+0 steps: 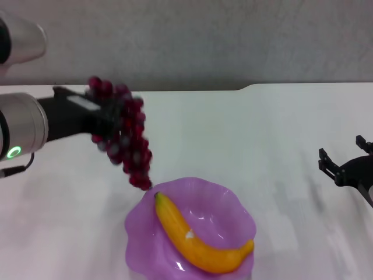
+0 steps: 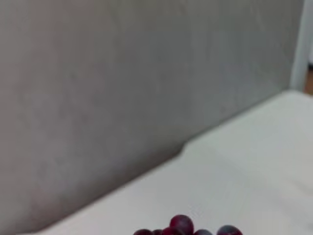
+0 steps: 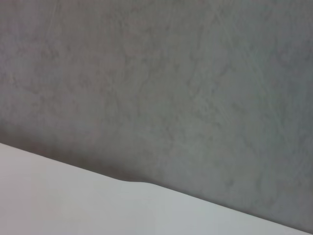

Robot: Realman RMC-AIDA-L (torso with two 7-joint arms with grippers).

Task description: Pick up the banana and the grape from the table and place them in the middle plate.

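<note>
In the head view the banana (image 1: 198, 238) lies inside the purple scalloped middle plate (image 1: 233, 195) at the near centre of the white table (image 1: 245, 134). My left gripper (image 1: 102, 119) is shut on the grape bunch (image 1: 129, 143) and holds it in the air, up and to the left of the plate, with the bunch's lower end just above the plate's far-left rim. A few grapes (image 2: 182, 226) show in the left wrist view. My right gripper (image 1: 344, 163) is open and empty at the right edge, above the table.
A grey wall (image 1: 204, 41) stands behind the table's far edge, which has a shallow notch (image 1: 247, 87). The right wrist view shows only the wall and the table edge (image 3: 132, 182).
</note>
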